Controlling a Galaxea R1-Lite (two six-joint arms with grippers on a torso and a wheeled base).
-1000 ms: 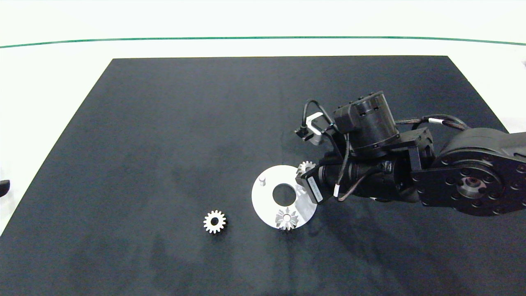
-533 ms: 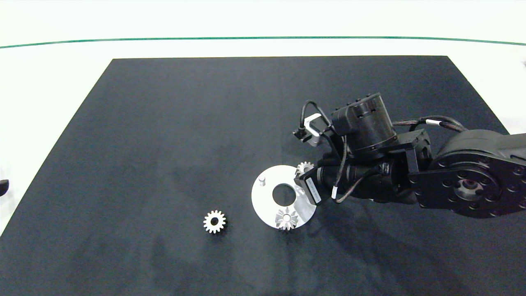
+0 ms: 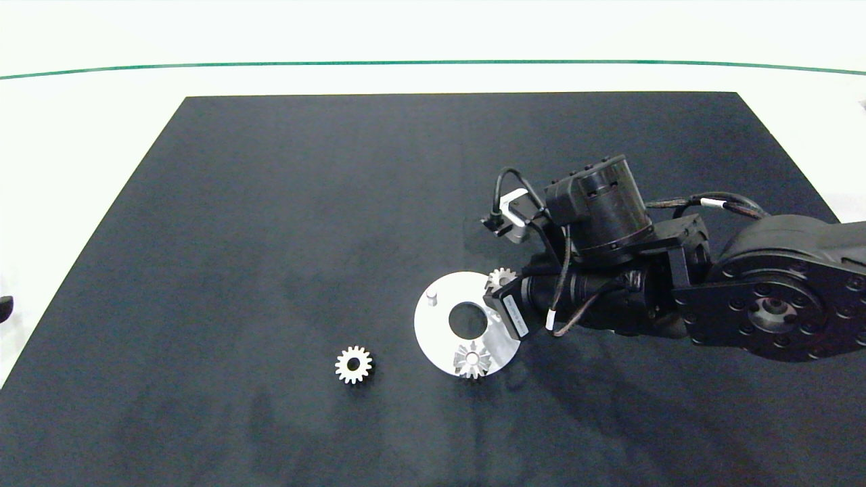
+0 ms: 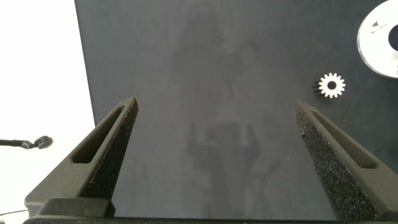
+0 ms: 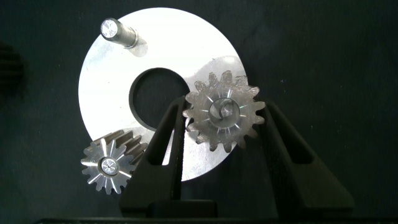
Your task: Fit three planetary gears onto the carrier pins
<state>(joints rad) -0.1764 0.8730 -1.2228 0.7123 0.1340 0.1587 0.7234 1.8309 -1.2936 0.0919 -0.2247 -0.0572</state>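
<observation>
The white disc (image 3: 436,325) (image 5: 180,37) lies on the black mat. One bare carrier pin (image 3: 431,295) (image 5: 115,29) stands near its rim. A silvery planetary gear (image 3: 471,360) (image 5: 109,165) sits on a second pin. Another gear (image 3: 502,277) (image 5: 224,115) sits over the third pin, whose top shows in its centre hole. My right gripper (image 5: 222,109) is shut on this gear, one finger on each side. A loose gear (image 3: 353,365) (image 4: 331,85) lies flat on the mat left of the disc. My left gripper (image 4: 214,109) hangs open over the mat's left part, holding nothing.
The black mat (image 3: 270,203) covers most of the white table (image 3: 81,135). The right arm (image 3: 744,297) reaches in from the right and hides the disc's right edge. A dark bit of the left arm (image 3: 3,308) shows at the left edge.
The right wrist has hardly moved over the disc. The gear between its fingers has hardly moved. The other gears and the disc stay put.
</observation>
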